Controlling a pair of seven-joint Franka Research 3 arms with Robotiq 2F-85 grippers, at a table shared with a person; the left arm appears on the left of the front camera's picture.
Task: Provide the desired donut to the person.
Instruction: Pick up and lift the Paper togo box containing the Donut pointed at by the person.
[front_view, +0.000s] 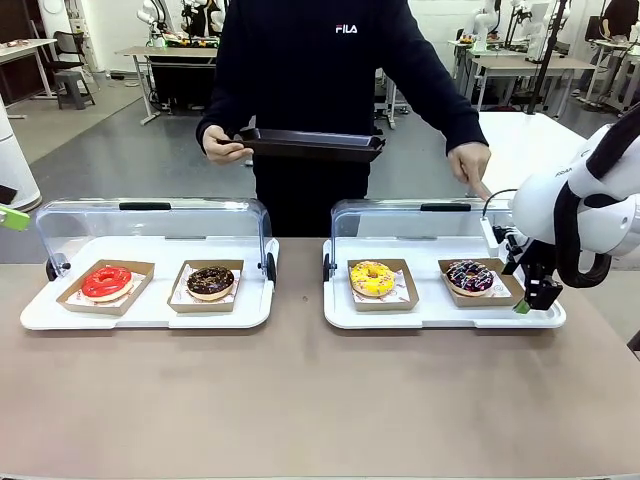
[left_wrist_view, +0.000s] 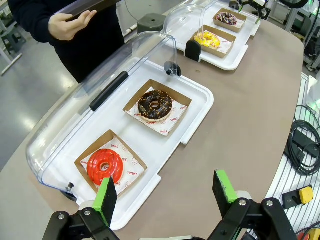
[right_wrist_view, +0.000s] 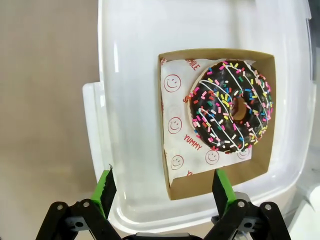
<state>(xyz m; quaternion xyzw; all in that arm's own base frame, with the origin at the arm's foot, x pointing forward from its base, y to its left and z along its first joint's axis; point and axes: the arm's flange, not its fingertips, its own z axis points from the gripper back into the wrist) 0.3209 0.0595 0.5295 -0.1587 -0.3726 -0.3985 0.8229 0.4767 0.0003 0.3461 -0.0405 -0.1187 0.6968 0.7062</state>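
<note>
jaws on the left gripper (left_wrist_view: 166, 189) and the right gripper (right_wrist_view: 163, 187) stand wide apart, with nothing held between them.

front view: the right gripper hangs at the right end of the right white tray (front_view: 440, 312). it is seen edge-on, so its gap is hard to read here, and i cannot tell whether it touches the tray. a green tip of the left gripper pokes in at the left edge, the rest cut off. the person (front_view: 300, 80) stands across the table (front_view: 300, 400), holding a black tray (front_view: 310, 146) in one hand (front_view: 222, 148). the other hand (front_view: 470, 163) points a finger down just behind the raised clear lid (front_view: 400, 215), on the side of the sprinkled chocolate donut (front_view: 468, 275). that donut lies in a cardboard box (front_view: 500, 297) beside the yellow donut (front_view: 372, 278). the left white tray (front_view: 150, 315) carries a red donut (front_view: 106, 282) and a chocolate donut (front_view: 210, 282) with small orange-yellow sprinkles.

left wrist view: the left gripper's green-padded fingers (left_wrist_view: 106, 194) spread over the near edge of the left tray and the bare table, gripping nothing. the red donut lies just beyond one finger. the person's torso is cut off at the top, and the far tray is small.

right wrist view: the right gripper looks down on the sprinkled donut on its smiley-printed paper (right_wrist_view: 175, 125). one finger is over the tray rim, the other over the box's near side. contact is unclear.
</note>
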